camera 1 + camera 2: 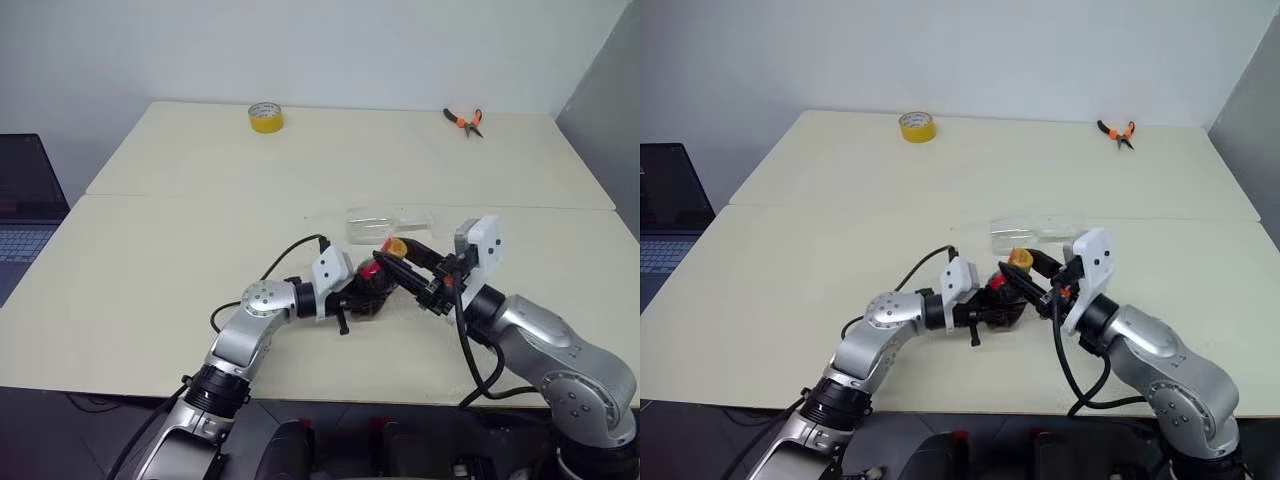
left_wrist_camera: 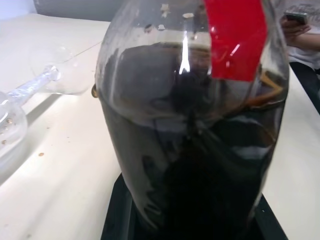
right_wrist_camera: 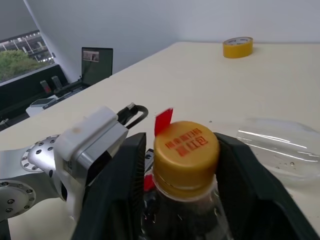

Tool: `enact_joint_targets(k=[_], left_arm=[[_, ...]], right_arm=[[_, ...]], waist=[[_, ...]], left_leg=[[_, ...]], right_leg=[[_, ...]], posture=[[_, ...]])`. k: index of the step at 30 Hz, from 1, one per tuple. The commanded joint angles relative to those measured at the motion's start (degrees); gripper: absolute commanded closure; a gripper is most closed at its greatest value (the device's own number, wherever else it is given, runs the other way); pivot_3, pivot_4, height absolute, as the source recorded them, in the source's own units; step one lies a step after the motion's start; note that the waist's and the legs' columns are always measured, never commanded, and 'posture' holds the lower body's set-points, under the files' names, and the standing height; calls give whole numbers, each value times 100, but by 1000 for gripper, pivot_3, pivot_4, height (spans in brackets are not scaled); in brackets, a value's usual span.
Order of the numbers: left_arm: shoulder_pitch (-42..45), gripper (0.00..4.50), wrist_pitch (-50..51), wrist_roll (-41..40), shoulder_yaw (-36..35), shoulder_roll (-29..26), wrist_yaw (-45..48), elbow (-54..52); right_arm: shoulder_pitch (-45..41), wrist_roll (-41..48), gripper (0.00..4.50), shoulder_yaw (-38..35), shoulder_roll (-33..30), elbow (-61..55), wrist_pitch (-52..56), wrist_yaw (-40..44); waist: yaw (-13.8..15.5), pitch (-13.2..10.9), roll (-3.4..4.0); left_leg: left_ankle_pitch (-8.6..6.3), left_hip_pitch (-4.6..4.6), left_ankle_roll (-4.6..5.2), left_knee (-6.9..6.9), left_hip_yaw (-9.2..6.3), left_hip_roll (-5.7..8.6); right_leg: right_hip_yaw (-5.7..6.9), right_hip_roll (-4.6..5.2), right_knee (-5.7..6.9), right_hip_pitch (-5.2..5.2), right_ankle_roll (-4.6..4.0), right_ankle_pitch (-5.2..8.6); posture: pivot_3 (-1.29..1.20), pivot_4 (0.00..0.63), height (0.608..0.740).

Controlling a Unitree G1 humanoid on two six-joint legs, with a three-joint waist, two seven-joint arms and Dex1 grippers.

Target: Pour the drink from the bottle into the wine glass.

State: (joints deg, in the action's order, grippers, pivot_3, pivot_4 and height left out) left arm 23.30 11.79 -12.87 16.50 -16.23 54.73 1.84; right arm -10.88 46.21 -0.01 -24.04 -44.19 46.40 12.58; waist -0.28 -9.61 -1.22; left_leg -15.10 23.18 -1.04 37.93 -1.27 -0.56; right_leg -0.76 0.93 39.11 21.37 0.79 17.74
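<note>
Dark, near-black drink (image 2: 200, 165) is sitting inside the small clear plastic bottle (image 1: 372, 287) with a red neck label and a yellow-orange cap (image 3: 186, 148), near the front middle of the cream table (image 1: 150, 260). The left gripper (image 1: 352, 298) is clamping shut around the bottle's body, holding it roughly upright. The right gripper (image 3: 182, 170) is reaching in from the other side, its two black fingers (image 3: 122, 185) standing apart on either side of the cap without pressing it. Just behind the bottle, the clear stemmed wine glass (image 1: 385, 222) is lying on its side on the table. A yellow tape roll (image 1: 265, 117) and orange-handled pliers (image 1: 465, 121) are resting well apart at the far edge.
</note>
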Motion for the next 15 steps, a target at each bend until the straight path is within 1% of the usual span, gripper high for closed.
enact_joint_targets(k=[1,9,15], left_arm=[[30,3810,-137,-19,26,33,36,-145],[13,3810,-159,-9,26,27,58,-136],[10,3810,-170,-6,26,30,73,-127]], right_arm=[[-89,2,1625,11,-12,-340,-216,114],[-83,271,1625,-143,-61,-452,-133,51],[84,282,1625,-259,-181,-445,-143,15]], waist=[[0,0,0],[1,0,0],[1,0,0]], left_leg=[[0,0,0,0,0,0],[0,0,0,0,0,0],[0,0,0,0,0,0]], right_leg=[[0,0,0,0,0,0],[0,0,0,0,0,0],[0,0,0,0,0,0]], posture=[[0,150,740],[0,150,740],[0,150,740]])
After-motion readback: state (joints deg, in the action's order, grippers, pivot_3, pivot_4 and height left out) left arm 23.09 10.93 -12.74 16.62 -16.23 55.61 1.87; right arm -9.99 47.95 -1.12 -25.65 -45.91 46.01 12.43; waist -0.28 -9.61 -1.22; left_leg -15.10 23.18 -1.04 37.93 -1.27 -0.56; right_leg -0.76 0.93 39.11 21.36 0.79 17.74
